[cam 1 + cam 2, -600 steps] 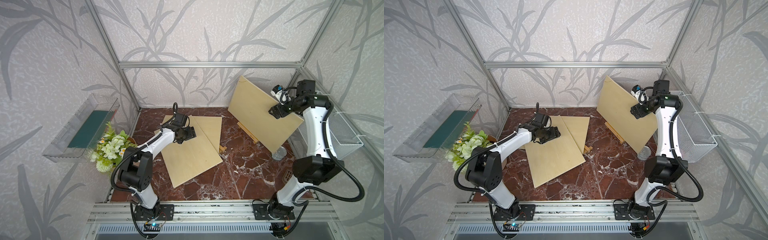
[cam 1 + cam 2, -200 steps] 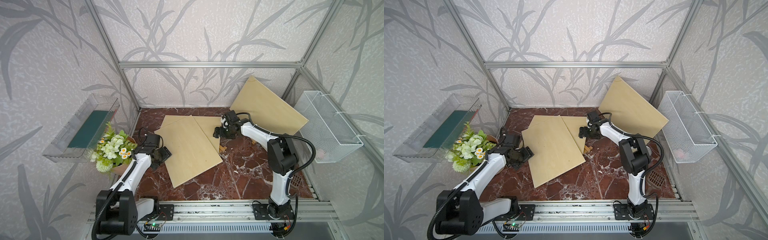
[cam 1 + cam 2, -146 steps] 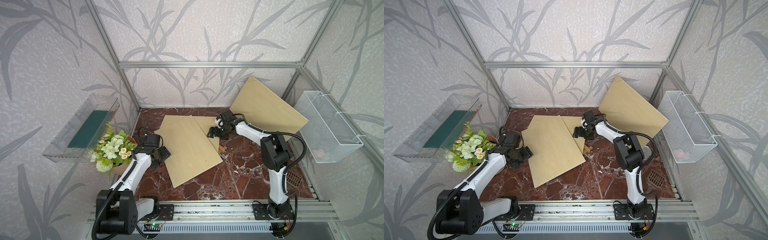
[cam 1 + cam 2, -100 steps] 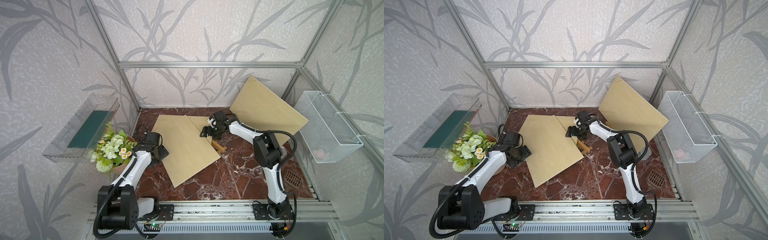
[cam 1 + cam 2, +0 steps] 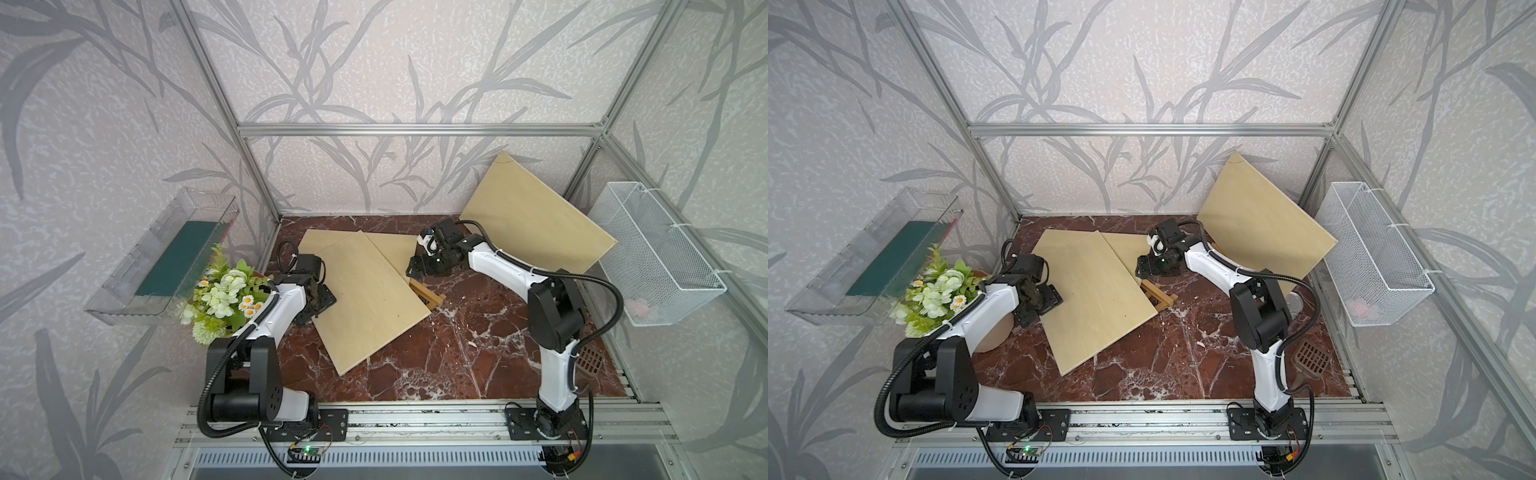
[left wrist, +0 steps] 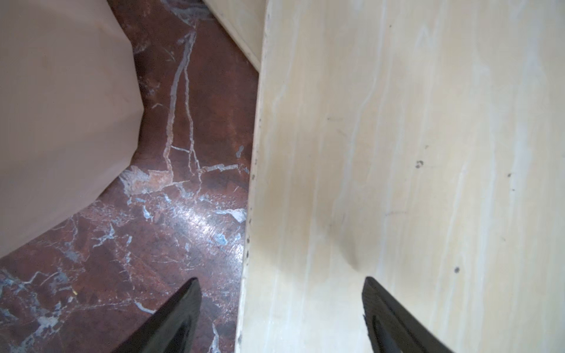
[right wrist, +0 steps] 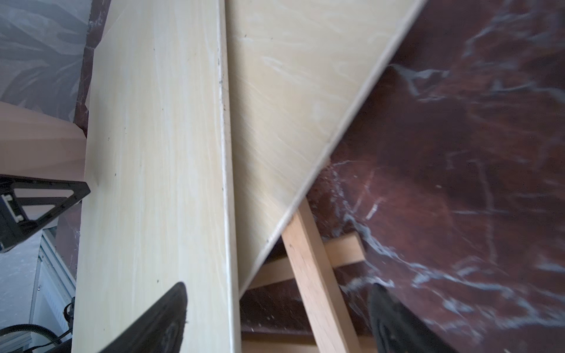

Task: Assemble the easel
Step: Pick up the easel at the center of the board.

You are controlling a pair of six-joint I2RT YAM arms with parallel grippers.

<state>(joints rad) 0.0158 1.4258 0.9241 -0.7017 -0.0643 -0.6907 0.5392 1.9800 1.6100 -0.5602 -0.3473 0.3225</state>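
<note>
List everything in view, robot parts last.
Table: one, red-brown marble, under everything.
Top board: one, pale wood, lying flat, uppermost.
Lower board: one, pale wood, partly covered.
Leaning board: one, pale wood, propped in the back right corner.
Easel frame: one, light brown sticks, mostly hidden under the flat boards.
Flowers: one bunch, white and green, left side, in a tan pot.
Clear bin: one, transparent, left wall, green pad inside.
Wire basket: one, white, right wall.
Grate: one, brown, front right of the table.
Left gripper: one, black fingers apart, straddling the top board's edge.
Right gripper: one, black fingers apart, above the boards' edges and frame.
</note>
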